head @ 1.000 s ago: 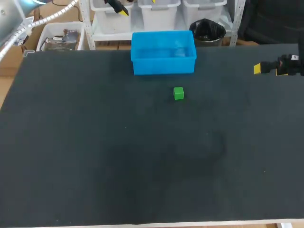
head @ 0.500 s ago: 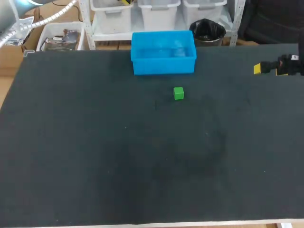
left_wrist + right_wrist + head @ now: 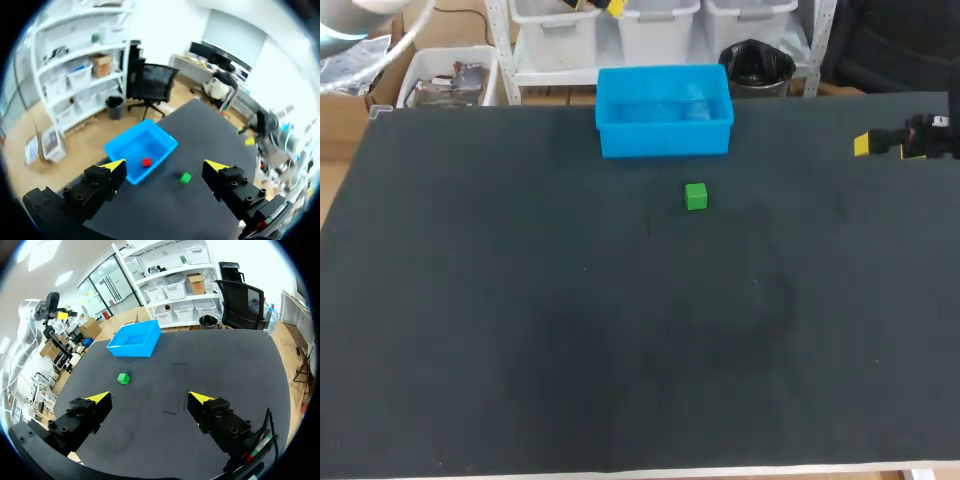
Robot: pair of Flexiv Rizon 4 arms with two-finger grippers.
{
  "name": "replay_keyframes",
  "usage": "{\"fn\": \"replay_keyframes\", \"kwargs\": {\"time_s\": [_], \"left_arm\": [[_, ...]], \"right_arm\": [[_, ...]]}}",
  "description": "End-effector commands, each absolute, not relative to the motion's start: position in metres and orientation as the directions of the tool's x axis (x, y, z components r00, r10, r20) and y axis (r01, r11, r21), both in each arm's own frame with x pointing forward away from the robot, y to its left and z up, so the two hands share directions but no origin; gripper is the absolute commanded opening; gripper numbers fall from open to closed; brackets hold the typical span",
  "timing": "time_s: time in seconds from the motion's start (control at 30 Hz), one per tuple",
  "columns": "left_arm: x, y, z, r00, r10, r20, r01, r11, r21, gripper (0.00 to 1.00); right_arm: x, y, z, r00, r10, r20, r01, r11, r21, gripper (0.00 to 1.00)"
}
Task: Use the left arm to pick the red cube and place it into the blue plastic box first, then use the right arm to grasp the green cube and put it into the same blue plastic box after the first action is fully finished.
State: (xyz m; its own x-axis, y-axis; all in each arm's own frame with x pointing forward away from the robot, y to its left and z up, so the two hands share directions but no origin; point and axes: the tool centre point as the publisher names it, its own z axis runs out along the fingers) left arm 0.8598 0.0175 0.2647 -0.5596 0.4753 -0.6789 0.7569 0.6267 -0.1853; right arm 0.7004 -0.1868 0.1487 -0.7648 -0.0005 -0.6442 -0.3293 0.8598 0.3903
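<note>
DESK: Where's the red cube (image 3: 146, 162)?

PHOTOG: In the blue plastic box (image 3: 665, 140), on its floor, close to the wall on the green-cube side. It shows in the left wrist cam, clear of both hands.

DESK: And the green cube (image 3: 696, 196)?

PHOTOG: On the dark counter (image 3: 520, 320), just in front of the box but not touching it, approx. level w/ the box's right half. It sits flat.

DESK: Left hand?

PHOTOG: The left hand (image 3: 165, 166) hangs high above the counter, fingers spread wide, nothing btwn them. The box & both cubes lie well below, ahead of it. In the head view the left arm (image 3: 345, 15) enters at the far-left corner, and just one yellow tip of the hand shows, past the counter's far edge, beyond the box.

DESK: Right hand?

PHOTOG: The right hand (image 3: 150, 398) is wide too, & empty. The head view puts it over the counter's right edge, approx. level w/ the box's front wall & well apart from the green cube. From its own cam the green cube lies on the counter ahead of the hand, w/ the box farther on.
</note>
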Motion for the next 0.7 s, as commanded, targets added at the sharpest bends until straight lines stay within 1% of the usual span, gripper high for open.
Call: {"fn": "replay_keyframes", "kwargs": {"time_s": [0.03, 0.7], "left_arm": [[0.8486, 0.0220, 0.2609, -0.462, 0.356, -0.812, 0.767, 0.621, -0.164, 1.00], [0.8439, 0.0215, 0.2597, -0.449, 0.369, -0.814, 0.778, 0.609, -0.153, 1.00]], "right_arm": [[0.7003, -0.1866, 0.1492, -0.765, -0.001, -0.644, -0.328, 0.861, 0.389, 1.00], [0.7003, -0.1866, 0.1492, -0.765, -0.001, -0.644, -0.328, 0.861, 0.389, 1.00]]}}
